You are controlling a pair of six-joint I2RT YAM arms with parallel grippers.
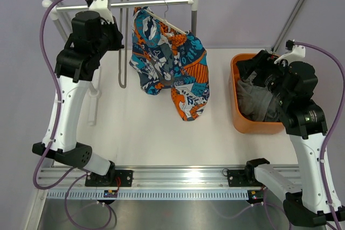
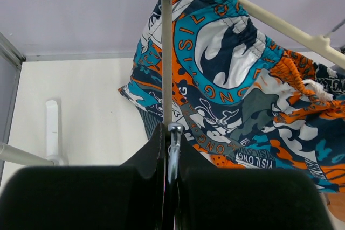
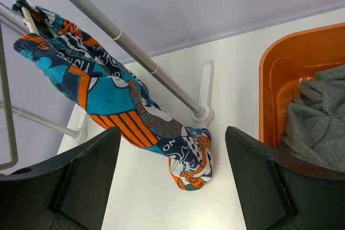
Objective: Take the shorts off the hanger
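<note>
Shorts point(image 1: 170, 57) on hanger point(image 2: 285, 24), hung from rack rail point(image 1: 151, 2) along far edge of table point(image 1: 135, 133), about mid-width. Left fingers point(image 2: 164, 141) up at rail, just left of shorts, clenched together. A shiny metal sliver shows in the slit; cannot tell if anything is gripped. Right fingers point(image 1: 250, 69) spread wide, empty, above orange bin point(image 1: 235, 95) with grey cloth point(image 1: 253, 100) at right edge.

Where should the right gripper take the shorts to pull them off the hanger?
The low-hanging leg of the shorts, coming in from the right with the open right gripper. That leg hangs loose below the hanger, nearest this arm; the upper part is bunched over the hanger's bar.
</note>
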